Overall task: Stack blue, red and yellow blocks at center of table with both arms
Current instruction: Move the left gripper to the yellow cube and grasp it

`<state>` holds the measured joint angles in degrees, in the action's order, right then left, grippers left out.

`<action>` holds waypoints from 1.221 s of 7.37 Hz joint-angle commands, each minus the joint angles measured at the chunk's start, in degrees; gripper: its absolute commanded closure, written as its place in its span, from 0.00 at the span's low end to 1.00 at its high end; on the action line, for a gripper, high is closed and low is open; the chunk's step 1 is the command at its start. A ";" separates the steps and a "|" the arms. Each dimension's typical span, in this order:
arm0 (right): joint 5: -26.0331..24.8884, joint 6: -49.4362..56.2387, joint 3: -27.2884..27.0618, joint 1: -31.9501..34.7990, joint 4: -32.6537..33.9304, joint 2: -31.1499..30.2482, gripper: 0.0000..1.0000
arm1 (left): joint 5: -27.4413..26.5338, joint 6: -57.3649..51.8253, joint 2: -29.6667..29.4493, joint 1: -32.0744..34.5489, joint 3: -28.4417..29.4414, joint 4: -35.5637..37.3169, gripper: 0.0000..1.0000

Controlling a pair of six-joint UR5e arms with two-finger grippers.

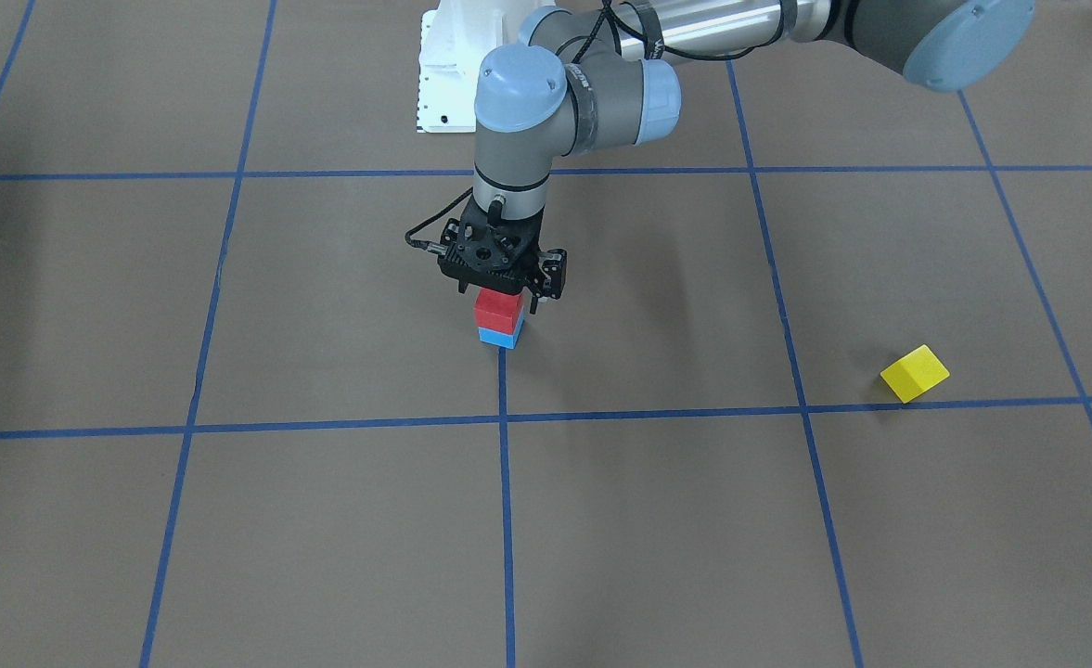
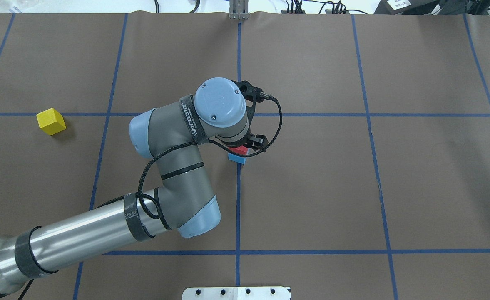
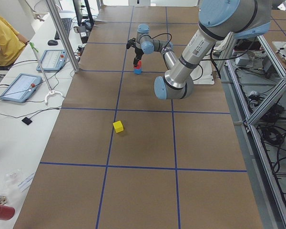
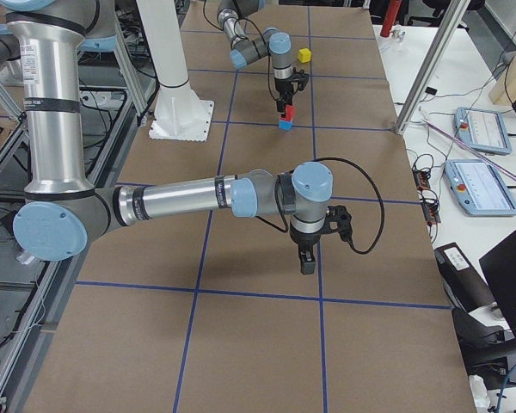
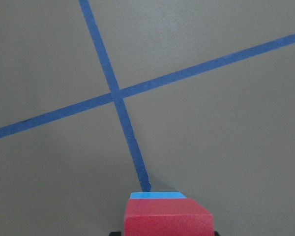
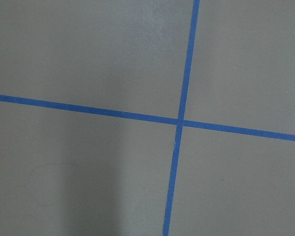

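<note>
A red block (image 1: 496, 311) sits on a blue block (image 1: 497, 336) at the table's centre, beside a blue tape crossing. My left gripper (image 1: 499, 297) hangs straight down over this stack. Its fingers flank the red block with a small gap on each side, so it looks open. The left wrist view shows the red block (image 5: 167, 219) at the bottom edge with a strip of blue block (image 5: 155, 195) behind it. A yellow block (image 2: 51, 121) lies alone far out on my left. My right gripper (image 4: 307, 258) shows only in the exterior right view, low over bare table; I cannot tell its state.
The brown table is marked with a blue tape grid (image 1: 505, 417). The white robot base plate (image 2: 236, 293) is at my edge of the table. Operator desks with tablets (image 4: 482, 185) line the far side.
</note>
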<state>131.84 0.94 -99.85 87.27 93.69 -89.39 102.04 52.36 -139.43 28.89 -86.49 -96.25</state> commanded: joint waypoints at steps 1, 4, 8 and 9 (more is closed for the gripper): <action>0.00 0.11 -0.08 0.00 0.00 0.00 0.00 | 0.44 -5.29 10.43 1.77 -15.02 3.76 0.01; 0.00 0.11 0.00 0.00 0.00 0.00 0.00 | 10.58 -26.50 28.45 15.17 -24.60 2.14 0.00; 0.09 0.20 -0.08 0.00 0.00 -0.26 0.00 | 27.56 -62.07 39.23 34.46 -7.36 -15.04 0.00; 0.09 0.11 -0.08 0.00 0.00 -0.26 0.00 | 28.12 -62.38 39.23 34.31 -1.55 -22.68 0.00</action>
<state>131.92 1.11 -99.93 87.27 93.69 -89.64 127.20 -6.11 -100.63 61.54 -95.97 -110.05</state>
